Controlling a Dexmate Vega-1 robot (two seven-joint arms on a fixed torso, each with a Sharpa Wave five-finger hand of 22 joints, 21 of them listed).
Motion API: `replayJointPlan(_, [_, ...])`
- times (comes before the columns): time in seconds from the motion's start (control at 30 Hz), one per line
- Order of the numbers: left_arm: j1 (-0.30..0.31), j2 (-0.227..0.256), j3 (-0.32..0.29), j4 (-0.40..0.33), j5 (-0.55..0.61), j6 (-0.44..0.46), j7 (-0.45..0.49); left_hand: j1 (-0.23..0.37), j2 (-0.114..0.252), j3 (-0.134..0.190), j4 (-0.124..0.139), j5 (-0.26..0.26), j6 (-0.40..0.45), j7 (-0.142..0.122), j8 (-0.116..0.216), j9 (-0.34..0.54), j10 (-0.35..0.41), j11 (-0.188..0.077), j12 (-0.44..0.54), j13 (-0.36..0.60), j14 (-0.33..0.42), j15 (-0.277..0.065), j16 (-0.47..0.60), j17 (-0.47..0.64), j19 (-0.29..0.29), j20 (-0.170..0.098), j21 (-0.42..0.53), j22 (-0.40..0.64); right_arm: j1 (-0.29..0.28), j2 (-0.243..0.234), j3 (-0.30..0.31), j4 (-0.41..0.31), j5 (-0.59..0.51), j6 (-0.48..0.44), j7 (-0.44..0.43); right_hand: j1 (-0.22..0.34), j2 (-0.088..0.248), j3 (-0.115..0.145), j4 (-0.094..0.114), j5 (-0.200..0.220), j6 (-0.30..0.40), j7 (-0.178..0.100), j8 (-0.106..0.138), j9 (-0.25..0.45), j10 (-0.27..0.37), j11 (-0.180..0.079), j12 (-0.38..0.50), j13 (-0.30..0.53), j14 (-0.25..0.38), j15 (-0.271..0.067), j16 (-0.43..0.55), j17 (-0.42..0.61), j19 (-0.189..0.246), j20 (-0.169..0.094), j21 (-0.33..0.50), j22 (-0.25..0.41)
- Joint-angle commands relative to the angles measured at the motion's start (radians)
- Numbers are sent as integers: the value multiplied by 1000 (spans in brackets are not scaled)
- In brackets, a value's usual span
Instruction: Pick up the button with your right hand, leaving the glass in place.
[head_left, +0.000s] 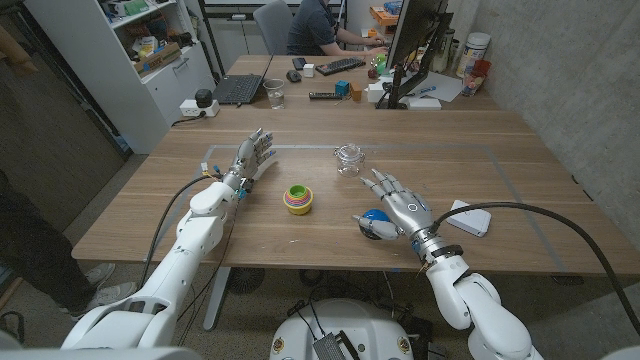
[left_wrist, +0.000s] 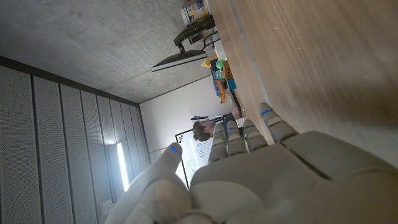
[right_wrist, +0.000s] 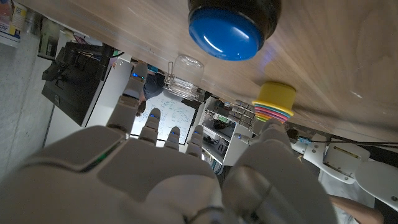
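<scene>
The blue button (head_left: 375, 217), set in a dark base, is sitting on the wooden table (head_left: 300, 245) toward the robot's right, directly beside the thumb side of the right hand (head_left: 402, 211); in the right wrist view the button (right_wrist: 226, 34) is appearing just beyond the hand (right_wrist: 180, 180), and whether a fingertip is touching its base cannot be told. The right hand is lying over the table with its fingers (head_left: 384, 183) spread apart and extended, holding nothing. The clear glass (head_left: 348, 158) is standing upright farther from the robot, just beyond the right fingertips and apart from them; the right wrist view is showing the glass (right_wrist: 184, 77) past the button. A stack of coloured rings (head_left: 298, 198), green on top, is resting near the table's middle, between the two hands and well apart from the button. The left hand (head_left: 250, 160) is waiting on the robot's left with fingers straight and slightly parted, holding nothing; the left wrist view is showing its fingers (left_wrist: 249, 134) reaching along the table surface. A white flat box (head_left: 468, 218) is lying beside the right forearm. At the far end, a person (head_left: 315, 28) is sitting at a keyboard (head_left: 340, 66) near a monitor (head_left: 412, 40) and a laptop (head_left: 240, 88)
</scene>
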Motion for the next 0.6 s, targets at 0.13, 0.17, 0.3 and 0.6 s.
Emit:
replayJointPlan(0.13, [2, 6, -6, -1, -9, 5, -20, -6, 4, -4, 3, 10, -5, -2, 3, 4, 1, -3, 4, 5, -2, -2, 7, 5, 1, -4, 7, 2, 27, -10, -4, 29, 39, -20, 64, 18, -3, 0, -10, 8, -11, -5, -8, 3, -25, -2, -5, 3, -11, 1, -5, 2, 1, 3, -5, -1])
replayJointPlan(0.17, [1, 7, -6, 2, -9, 2, -25, -6, 4, -5, 3, 10, -6, -3, 3, 4, 1, -6, 4, 5, -2, -2, 7, 5, 1, -4, 7, 2, 29, -18, 0, 34, 54, -6, 56, 18, -4, -1, -10, 8, -11, -5, -8, 3, -24, -1, -4, 3, -11, 1, -5, 3, 1, 3, -5, -1])
replayJointPlan(0.3, [4, 5, -11, -3, -21, 9, -29, -6, 4, -5, 4, 10, -6, -2, 3, 4, 2, -4, 5, 5, -2, -3, 7, 5, 1, -4, 7, 2, 36, -18, 13, 33, 113, 11, 99, 17, -10, -7, -10, 10, -17, -5, -12, 2, -18, -1, 0, 3, -4, -1, -1, 3, 1, 3, -6, -2])
replayJointPlan(0.6, [-3, -1, -15, 7, -30, 6, -38, -5, 3, -7, 3, 10, -7, -4, 3, 4, 2, -4, 5, 5, -2, -3, 7, 5, 2, -5, 7, 2, 26, -17, 3, 37, 65, -32, 132, 20, -15, -12, -12, 13, -23, -5, -15, 3, -25, 1, -1, 4, 4, -3, 2, 4, 8, 1, -4, -1])
